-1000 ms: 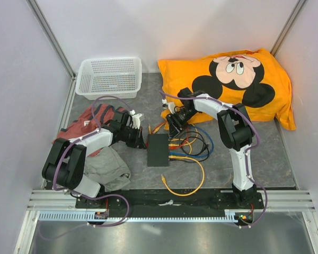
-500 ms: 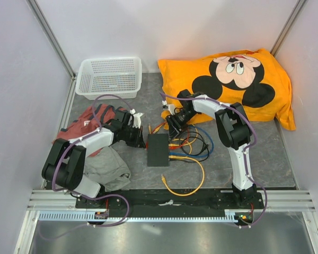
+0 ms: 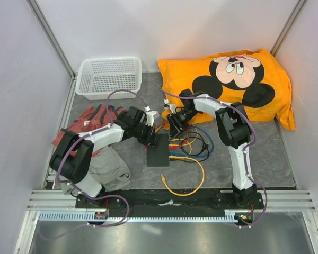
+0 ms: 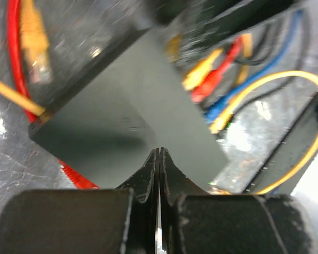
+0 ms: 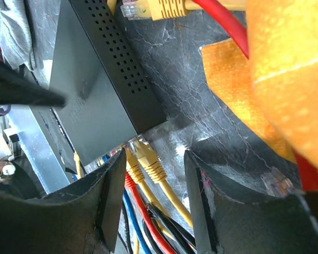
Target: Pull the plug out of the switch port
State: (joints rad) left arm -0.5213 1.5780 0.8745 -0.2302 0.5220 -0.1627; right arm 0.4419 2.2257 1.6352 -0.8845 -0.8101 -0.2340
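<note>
Two yellow plugs sit between the right tool's (image 5: 155, 172) parted jaws.

Switch (image 3: 160, 153) looked matte black, patch cables (image 5: 151, 164) glossy plastic, pillow (image 3: 233, 79) soft cloth, basket (image 3: 110, 77) white plastic mesh.

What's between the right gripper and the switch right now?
Yellow plugs seated in the switch lie between the open fingers of the right gripper, over bare mat. The right wrist view shows it.

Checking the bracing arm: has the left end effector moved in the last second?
Yes. The left end effector, shut, moved right, from beside the switch to over its top, judged against the white basket.
</note>
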